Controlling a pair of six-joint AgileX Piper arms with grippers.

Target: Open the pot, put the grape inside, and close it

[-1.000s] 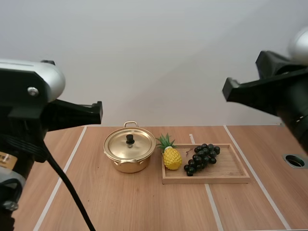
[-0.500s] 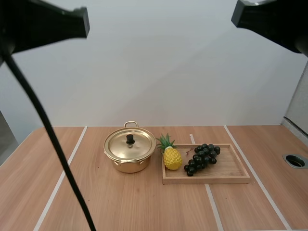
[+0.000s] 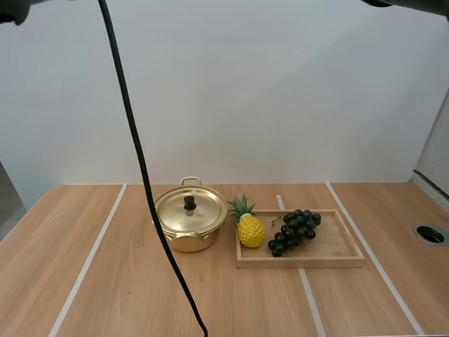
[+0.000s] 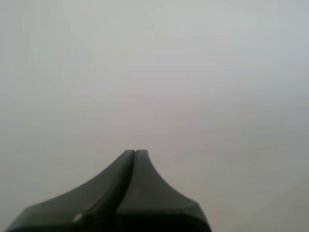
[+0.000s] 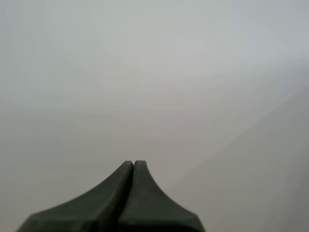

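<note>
Both claws (image 4: 134,152) (image 5: 133,163) seemingly rose above the pot (image 3: 190,223).

1 table (image 3: 140,295) w/ 3 white lines (image 3: 88,263) and 1 round hole (image 3: 429,234). On it: 1 pot (image 3: 172,242) w/ 1 lid (image 3: 202,215), 1 knob (image 3: 189,203) and 2 handles (image 3: 191,181), plus 1 pineapple (image 3: 250,230), 1 grape bunch (image 3: 295,228) and 1 tray (image 3: 337,256). Grippers: 2 total, i.e. 1 left gripper (image 4: 134,151) and 1 right gripper (image 5: 133,162).
</note>
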